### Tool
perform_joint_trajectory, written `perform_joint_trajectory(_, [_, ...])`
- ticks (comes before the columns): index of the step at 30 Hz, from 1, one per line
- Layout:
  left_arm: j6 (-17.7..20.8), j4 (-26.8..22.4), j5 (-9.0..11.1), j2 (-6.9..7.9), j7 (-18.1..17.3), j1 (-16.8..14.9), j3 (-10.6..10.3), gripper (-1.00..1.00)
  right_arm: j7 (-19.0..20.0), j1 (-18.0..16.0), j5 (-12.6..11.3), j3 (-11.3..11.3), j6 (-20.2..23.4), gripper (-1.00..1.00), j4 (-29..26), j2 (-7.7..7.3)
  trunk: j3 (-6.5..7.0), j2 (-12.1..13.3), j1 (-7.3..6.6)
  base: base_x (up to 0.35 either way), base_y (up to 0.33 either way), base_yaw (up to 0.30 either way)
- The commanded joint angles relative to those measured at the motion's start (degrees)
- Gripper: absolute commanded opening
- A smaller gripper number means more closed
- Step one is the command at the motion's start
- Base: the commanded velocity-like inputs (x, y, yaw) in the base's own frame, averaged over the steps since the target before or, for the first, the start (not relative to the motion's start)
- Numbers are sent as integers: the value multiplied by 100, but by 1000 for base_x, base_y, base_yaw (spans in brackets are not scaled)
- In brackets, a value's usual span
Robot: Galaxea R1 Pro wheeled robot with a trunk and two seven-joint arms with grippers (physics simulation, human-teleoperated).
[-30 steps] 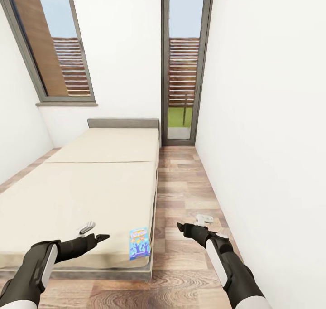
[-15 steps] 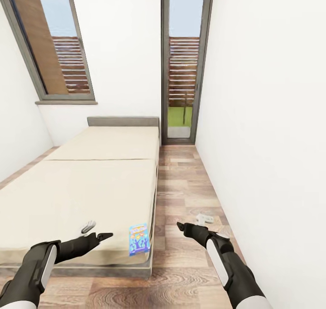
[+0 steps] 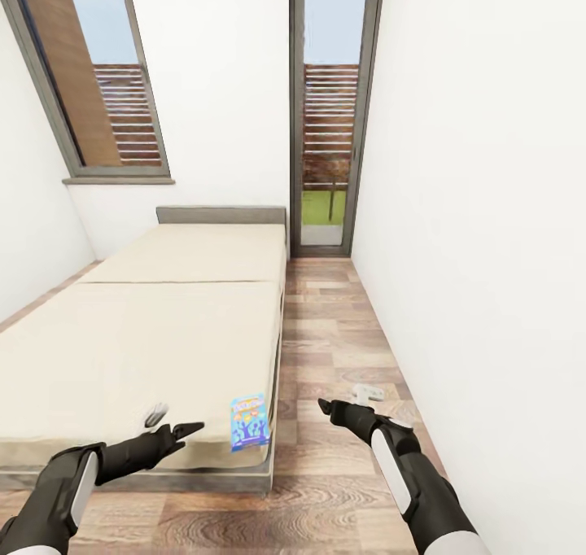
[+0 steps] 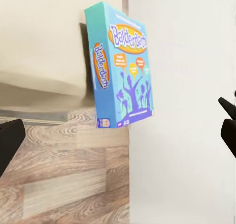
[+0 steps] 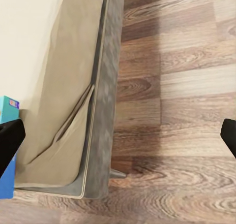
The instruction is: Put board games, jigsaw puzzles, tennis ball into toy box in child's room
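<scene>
We read "Balderdash" on the blue board game (image 3: 250, 421) (image 4: 120, 66), lying flat at the bed's (image 3: 146, 327) near right corner, long axis running near-to-far. Our left gripper (image 3: 189, 430) and right gripper (image 3: 322, 407) both hang released, holding nothing.

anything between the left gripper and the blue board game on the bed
Nothing: in the head view only bare beige mattress separates the left gripper from the blue board game.

You see the bed (image 3: 146, 335) on the wood-plank floor (image 3: 334, 351); a blue board game (image 3: 249, 421) lies at its near corner.
</scene>
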Motion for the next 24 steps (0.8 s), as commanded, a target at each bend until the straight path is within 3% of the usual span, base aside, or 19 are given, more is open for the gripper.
perform_joint_trajectory(1, [46,0,-1,-1,-23,-5,12,100,10,-3,-10,-5,28,100,-16,1,-24,-44,22,0,0,0])
perform_joint_trajectory(24, [27,324,-1,-11,-434,-4,132,100,76,5,-17,-6,37,100,-157,-11,-437,-967,527,0,0,0])
